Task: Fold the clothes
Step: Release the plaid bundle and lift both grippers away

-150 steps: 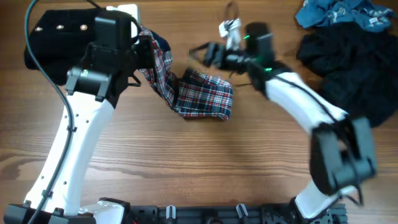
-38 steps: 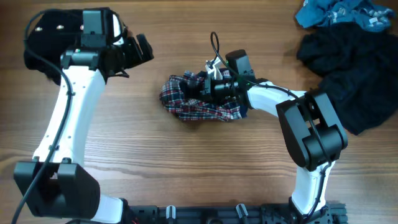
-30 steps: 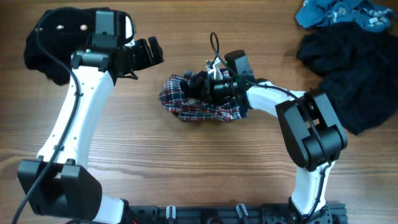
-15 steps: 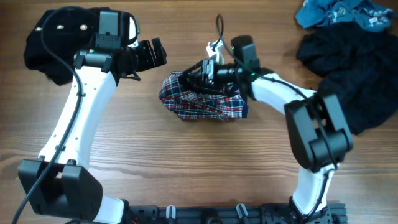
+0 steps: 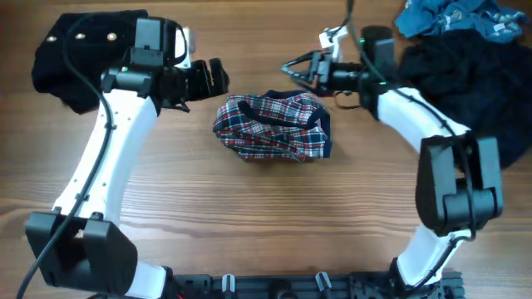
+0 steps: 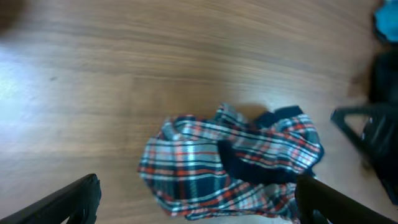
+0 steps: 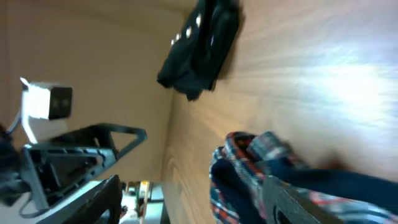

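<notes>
Left fingers (image 5: 216,79): spread wide apart with nothing between them. They hover over the tabletop (image 5: 249,220), tips aimed at the plaid garment.

Right fingers (image 5: 297,68): parted with a clear gap and holding nothing. They sit clear of the cloth, tips pointing across toward the left fingers.

Plaid garment (image 5: 270,126): a red, navy and white checked piece. It lies loose on the tabletop in a rumpled, roughly folded bundle. It is just ahead of the left fingers' tips, and just beside and below the right fingers' tips. Neither set of fingers touches it.

Navy band (image 6: 249,165): a dark strip, perhaps a waistband or hem. It curls over the top of the bundle on the side nearer the right fingers.

Likely feel: thin, light and limp. It should sag and drape when lifted and keep no shape of its own. It is neither fragile nor slippery, though layers may slide over one another.

Where to take hold: probably a firm pinch on an outer corner or on the navy band, where the cloth looks doubled. One set of fingers on each end would keep it spread. A pinch in the middle would likely only bunch it.

Studded black garment (image 5: 75,50): heaped well behind the left fingers.

Black heap (image 5: 465,91): behind the right fingers, well away from the bundle.

Blue garment (image 5: 453,18): crumpled just beyond the black heap and touching it.
</notes>
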Tool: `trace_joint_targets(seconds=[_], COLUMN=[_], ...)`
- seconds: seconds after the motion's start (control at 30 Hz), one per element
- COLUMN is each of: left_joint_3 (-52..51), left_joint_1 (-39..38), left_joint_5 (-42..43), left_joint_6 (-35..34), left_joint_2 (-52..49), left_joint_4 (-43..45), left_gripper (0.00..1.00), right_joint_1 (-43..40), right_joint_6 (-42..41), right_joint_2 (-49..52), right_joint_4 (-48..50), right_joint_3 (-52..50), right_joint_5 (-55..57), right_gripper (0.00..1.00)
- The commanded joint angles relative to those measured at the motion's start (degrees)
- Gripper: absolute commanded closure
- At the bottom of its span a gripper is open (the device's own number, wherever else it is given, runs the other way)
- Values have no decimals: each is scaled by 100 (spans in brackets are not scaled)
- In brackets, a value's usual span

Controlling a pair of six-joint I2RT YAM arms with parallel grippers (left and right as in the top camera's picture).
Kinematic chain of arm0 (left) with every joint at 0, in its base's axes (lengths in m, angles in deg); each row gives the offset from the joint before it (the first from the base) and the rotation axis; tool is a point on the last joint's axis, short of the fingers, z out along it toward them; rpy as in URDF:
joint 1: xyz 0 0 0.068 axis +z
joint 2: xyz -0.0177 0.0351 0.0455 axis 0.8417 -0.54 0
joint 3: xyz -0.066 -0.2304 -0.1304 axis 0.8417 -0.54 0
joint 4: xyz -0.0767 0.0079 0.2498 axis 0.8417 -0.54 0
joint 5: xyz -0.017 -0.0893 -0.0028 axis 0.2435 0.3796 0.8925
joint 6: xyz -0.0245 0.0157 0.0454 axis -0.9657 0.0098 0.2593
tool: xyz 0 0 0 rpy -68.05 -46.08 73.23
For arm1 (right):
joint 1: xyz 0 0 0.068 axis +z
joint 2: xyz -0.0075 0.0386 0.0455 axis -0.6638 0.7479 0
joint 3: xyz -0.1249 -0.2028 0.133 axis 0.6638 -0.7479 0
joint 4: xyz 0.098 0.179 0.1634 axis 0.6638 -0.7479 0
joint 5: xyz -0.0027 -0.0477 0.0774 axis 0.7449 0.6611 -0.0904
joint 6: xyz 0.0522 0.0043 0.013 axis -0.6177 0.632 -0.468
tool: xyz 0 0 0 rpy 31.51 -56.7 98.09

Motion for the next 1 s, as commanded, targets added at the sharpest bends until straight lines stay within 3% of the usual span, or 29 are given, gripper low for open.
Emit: trace_joint_targets(seconds=[0.0,0.13,0.27,0.43,0.83,0.97], left_joint_3=[-450,-662,-662,-662,-662,-660], left_joint_1=[-232,-417,-671,-1075,-1211,-1209], left_joint_5=[509,669,1145,1080,715,717], left_joint_6=[378,413,876,1727,1722,1720], left_joint_2=[-87,-181,-376,-800,-1733,-1777], left_joint_4=[354,664,844,1045,1303,1445], left_gripper=[0,0,0,0,0,0], right_joint_1=[-289,-450,-511,-522,-645,-911], right_joint_6=[527,723,839,1325,1438,1255], right_joint_2=[-52,-52,-52,-52,-52,-122], right_joint_4=[-61,-155,-136,-142,-138,55], right_joint_3=[74,74,74,74,74,74], right_joint_5=[-603,-732,-761,-907,-1069,-1320], right_gripper=[25,24,23,20,17,12])
